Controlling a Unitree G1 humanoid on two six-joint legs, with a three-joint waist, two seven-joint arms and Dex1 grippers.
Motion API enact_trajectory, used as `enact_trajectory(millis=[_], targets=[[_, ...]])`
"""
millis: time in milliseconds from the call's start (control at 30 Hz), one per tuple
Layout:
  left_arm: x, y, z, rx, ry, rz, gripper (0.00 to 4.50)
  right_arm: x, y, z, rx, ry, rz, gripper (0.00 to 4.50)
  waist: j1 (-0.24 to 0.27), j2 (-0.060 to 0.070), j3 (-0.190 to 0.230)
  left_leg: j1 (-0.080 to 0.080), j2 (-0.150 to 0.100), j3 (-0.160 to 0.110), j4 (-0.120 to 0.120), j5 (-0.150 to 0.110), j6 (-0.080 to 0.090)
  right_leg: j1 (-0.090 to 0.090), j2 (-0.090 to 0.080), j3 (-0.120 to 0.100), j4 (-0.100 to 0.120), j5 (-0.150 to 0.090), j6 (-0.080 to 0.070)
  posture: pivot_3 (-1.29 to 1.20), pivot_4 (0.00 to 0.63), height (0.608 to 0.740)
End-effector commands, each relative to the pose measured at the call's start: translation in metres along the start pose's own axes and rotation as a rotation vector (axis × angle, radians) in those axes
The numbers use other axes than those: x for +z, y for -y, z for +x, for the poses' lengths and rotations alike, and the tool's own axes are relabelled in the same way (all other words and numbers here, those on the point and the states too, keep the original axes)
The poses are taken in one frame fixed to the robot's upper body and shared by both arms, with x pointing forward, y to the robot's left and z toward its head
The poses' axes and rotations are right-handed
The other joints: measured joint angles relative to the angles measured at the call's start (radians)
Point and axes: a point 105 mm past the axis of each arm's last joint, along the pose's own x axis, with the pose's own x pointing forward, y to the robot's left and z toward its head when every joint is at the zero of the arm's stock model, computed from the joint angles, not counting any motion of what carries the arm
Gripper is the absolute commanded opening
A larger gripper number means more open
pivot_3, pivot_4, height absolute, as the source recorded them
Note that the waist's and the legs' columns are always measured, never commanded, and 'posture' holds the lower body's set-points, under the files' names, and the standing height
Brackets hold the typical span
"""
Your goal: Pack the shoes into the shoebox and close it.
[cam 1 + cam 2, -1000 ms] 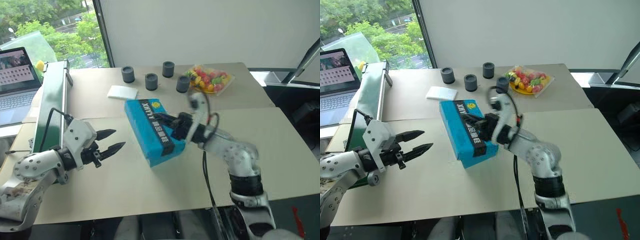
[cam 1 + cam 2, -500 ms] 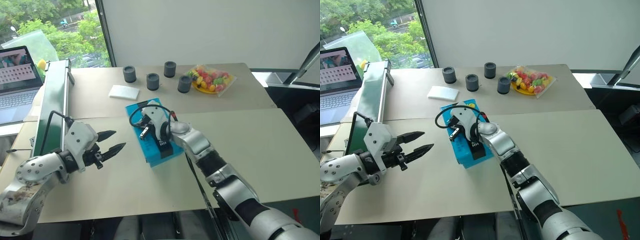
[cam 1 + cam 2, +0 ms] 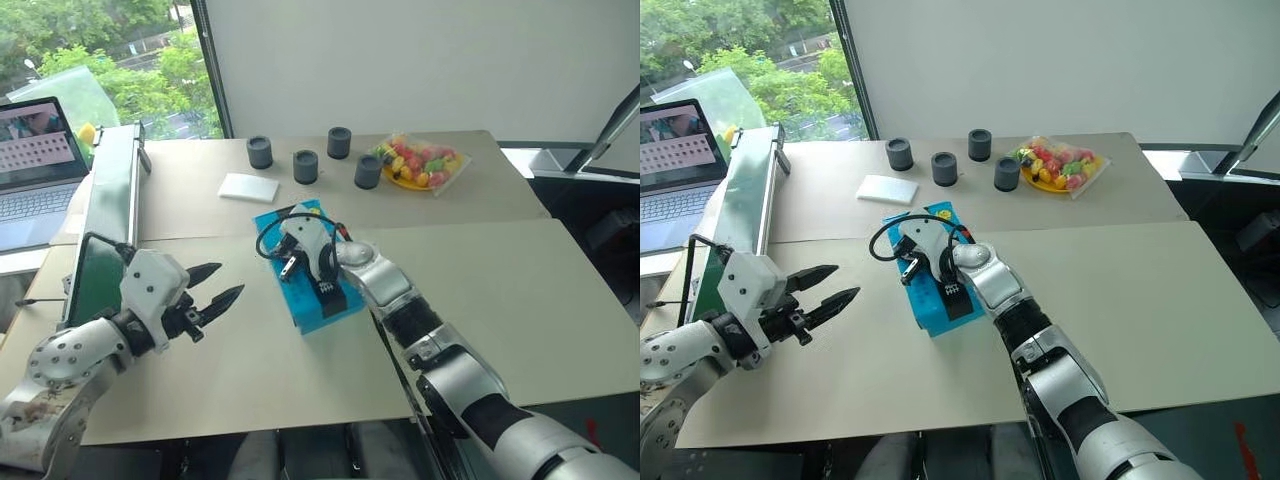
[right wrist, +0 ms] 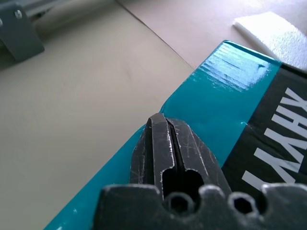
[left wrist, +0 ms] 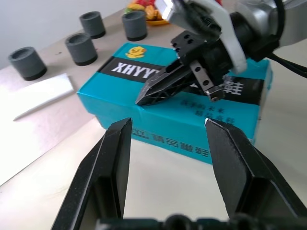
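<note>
The shoebox (image 3: 312,308) lies in the middle of the table, cyan-blue with a black lettered band, and its lid is down. The shoes are hidden. My right gripper (image 3: 288,264) is shut, its tips resting on the lid near the box's left long edge; the left wrist view shows the right gripper (image 5: 144,96) lying across the black band. In the right wrist view its closed fingers (image 4: 160,125) sit over the cyan corner of the shoebox (image 4: 230,105). My left gripper (image 3: 228,281) hovers open to the left of the box, pointing at its side and not touching it.
A flat white pad (image 3: 247,185) lies behind the box. Several dark grey cylinders (image 3: 305,165) and a bag of coloured pieces (image 3: 420,160) stand at the back. A green rail (image 3: 105,215) and a laptop (image 3: 35,150) border the left side.
My right arm swung its elbow down and the shut gripper moved leftward and lower over the lid. The left gripper stayed in place, still open.
</note>
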Motion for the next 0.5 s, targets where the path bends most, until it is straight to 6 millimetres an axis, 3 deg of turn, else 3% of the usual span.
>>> enact_trajectory(millis=[33,100,200,300,500], targets=[[0.010,-0.001,0.000,0.084,0.058,0.006,2.57,0.057,0.028,-0.028,-0.040,0.232,0.202,0.03,0.005,0.000,0.001,-0.001,0.000,0.000,0.000,0.000,0.000,-0.001,0.000,0.000,0.000,0.000,0.000,0.00,0.150,0.727],[0.007,-0.002,-0.001,0.133,0.063,-0.010,2.57,0.072,0.045,-0.047,-0.076,0.315,0.280,0.03,0.007,0.000,0.001,-0.004,0.000,-0.001,0.000,0.000,0.000,-0.003,0.000,0.000,0.000,0.000,0.000,0.00,0.150,0.727],[0.002,-0.009,-0.005,0.261,0.090,-0.081,2.57,0.076,0.072,-0.082,-0.151,0.378,0.352,0.03,0.009,0.000,0.001,-0.007,-0.001,-0.001,0.000,0.000,0.000,-0.005,-0.001,0.000,-0.002,0.000,0.000,0.00,0.150,0.727],[-0.001,-0.015,-0.008,0.381,0.124,-0.165,2.57,0.058,0.097,-0.112,-0.280,0.352,0.360,0.03,0.012,0.000,0.001,-0.008,-0.001,-0.002,0.000,-0.001,-0.002,-0.004,-0.002,-0.002,-0.004,0.000,0.000,0.00,0.150,0.727],[-0.011,-0.017,-0.008,0.498,0.118,-0.214,2.57,0.013,0.111,-0.127,-0.474,0.187,0.235,0.03,0.002,-0.001,0.001,-0.008,-0.002,0.000,0.000,-0.001,-0.002,-0.004,-0.003,-0.001,-0.003,0.000,0.000,0.00,0.150,0.727]])
